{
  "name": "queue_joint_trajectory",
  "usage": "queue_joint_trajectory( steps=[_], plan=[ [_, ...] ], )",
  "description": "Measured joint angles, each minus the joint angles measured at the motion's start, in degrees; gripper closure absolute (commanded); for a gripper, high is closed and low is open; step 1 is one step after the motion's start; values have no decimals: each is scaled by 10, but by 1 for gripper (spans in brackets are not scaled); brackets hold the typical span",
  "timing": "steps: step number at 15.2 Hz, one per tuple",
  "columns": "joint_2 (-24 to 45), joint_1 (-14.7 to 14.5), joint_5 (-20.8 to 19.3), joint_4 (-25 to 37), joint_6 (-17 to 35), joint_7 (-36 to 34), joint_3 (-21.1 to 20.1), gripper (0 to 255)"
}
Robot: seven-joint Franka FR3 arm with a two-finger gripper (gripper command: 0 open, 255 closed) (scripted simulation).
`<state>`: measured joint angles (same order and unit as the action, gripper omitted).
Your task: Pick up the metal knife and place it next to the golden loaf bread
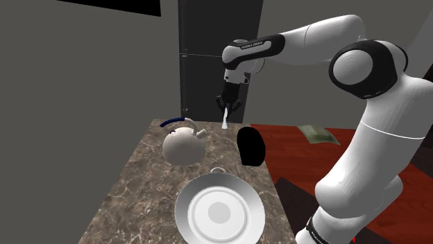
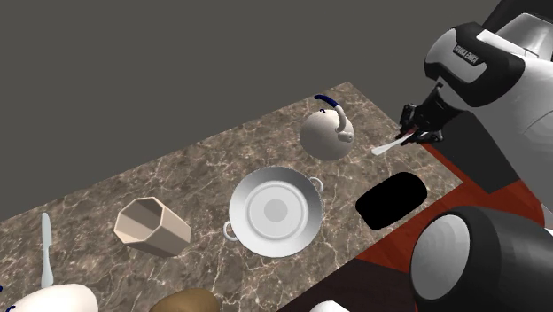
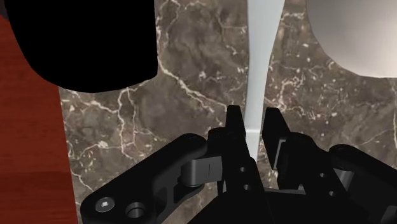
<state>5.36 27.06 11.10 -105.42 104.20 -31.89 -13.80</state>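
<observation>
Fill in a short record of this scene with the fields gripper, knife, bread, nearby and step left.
gripper: black gripper, shut on the knife
knife: pale knife, clasped at one end, over the marble counter
bread: brown loaf, at the second exterior view's lower edge, far from the knife
nearby: white kettle, round silver dish
step left: carry the knife to the loaf

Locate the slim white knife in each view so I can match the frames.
Shoulder view: upper middle, the slim white knife hangs from the black gripper over the brown marble counter's far edge.
Second exterior view: upper right, the knife pokes left from the gripper.
Wrist view: the knife is clasped in the gripper, running straight ahead.
Shared landmark: round white kettle with dark-blue handle, beside the knife.
</observation>
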Motion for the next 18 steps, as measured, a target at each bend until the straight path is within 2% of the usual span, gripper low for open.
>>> queue_joint_trajectory(
  steps=[18],
  plan=[
    [44,-3,-2,-87,129,19,0,255]
  ],
)
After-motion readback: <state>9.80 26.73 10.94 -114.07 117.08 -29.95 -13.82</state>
